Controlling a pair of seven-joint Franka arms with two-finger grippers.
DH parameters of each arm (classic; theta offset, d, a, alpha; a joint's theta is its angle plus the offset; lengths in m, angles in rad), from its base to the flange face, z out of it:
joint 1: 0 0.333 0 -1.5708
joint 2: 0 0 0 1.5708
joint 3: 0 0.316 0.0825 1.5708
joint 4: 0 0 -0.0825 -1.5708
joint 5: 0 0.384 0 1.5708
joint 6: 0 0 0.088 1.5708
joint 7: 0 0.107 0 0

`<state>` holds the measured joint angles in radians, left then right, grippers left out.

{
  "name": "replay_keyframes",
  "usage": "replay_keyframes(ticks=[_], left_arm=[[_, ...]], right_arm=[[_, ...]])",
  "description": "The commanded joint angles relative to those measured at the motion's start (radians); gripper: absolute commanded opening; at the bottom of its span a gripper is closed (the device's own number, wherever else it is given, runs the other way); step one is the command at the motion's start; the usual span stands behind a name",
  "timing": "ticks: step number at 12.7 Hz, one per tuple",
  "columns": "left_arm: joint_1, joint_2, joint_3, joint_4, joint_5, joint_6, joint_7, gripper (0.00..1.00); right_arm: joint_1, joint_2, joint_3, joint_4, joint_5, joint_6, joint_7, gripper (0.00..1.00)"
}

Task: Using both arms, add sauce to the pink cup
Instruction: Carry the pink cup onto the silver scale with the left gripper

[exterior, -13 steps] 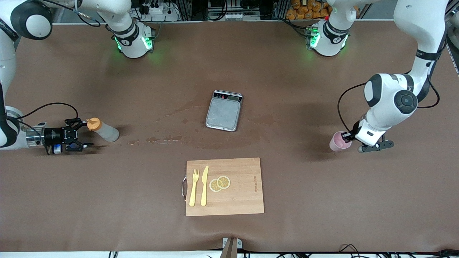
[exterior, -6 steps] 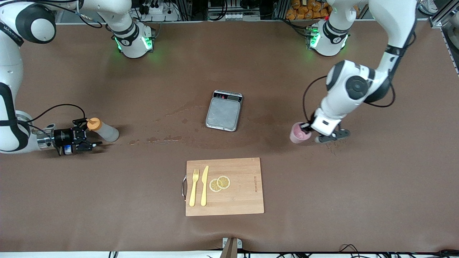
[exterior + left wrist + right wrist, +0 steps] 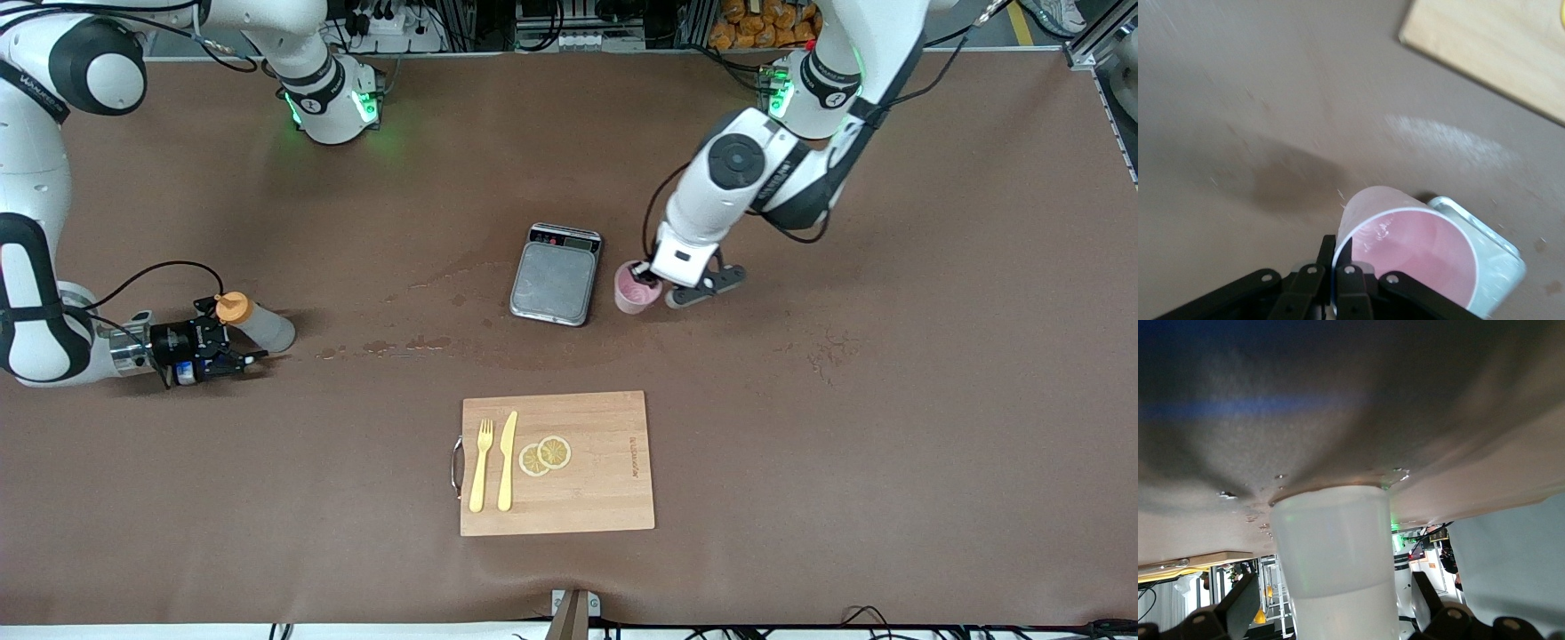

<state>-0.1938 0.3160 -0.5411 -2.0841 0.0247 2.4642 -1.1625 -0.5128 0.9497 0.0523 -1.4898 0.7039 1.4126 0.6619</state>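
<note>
The pink cup is upright right beside the scale, on the side toward the left arm's end. My left gripper is shut on its rim. The left wrist view shows one finger inside and one outside the wall of the pink cup, pinched by the left gripper. The sauce bottle, whitish with an orange cap, stands near the right arm's end of the table. My right gripper is open around it. In the right wrist view the sauce bottle fills the gap of the right gripper, with space on both sides.
A metal kitchen scale sits mid-table. Nearer the front camera lies a wooden cutting board with a yellow fork, a knife and two lemon slices. Wet stains mark the brown cloth between bottle and scale.
The left arm has carried the pink cup from its end of the table to beside the scale. The right gripper has slid forward around the sauce bottle, still open.
</note>
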Motion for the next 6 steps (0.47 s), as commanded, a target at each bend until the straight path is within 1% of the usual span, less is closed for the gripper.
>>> replay_keyframes(ticks=[1,2,3,4,6], left_arm=[[-0.062,0.058,0.013,0.082,0.02,-0.019,-0.101,0.0],[-0.078,0.075,0.013,0.102,0.021,-0.019,-0.124,0.0],[-0.105,0.092,0.015,0.12,0.021,-0.019,-0.144,0.0],[-0.13,0.107,0.019,0.133,0.027,-0.019,-0.167,0.0],[-0.164,0.153,0.027,0.18,0.116,-0.019,-0.28,0.0]], right_arm=[[0.004,0.009,0.0,0.013,0.017,-0.014,0.01,0.84],[0.001,0.009,0.0,0.014,0.017,-0.017,0.008,0.68],[-0.001,0.009,0.0,0.016,0.017,-0.023,0.01,0.56],[-0.003,0.009,0.0,0.019,0.017,-0.027,0.01,0.49],[-0.006,0.009,0.0,0.02,0.017,-0.03,0.011,0.43]])
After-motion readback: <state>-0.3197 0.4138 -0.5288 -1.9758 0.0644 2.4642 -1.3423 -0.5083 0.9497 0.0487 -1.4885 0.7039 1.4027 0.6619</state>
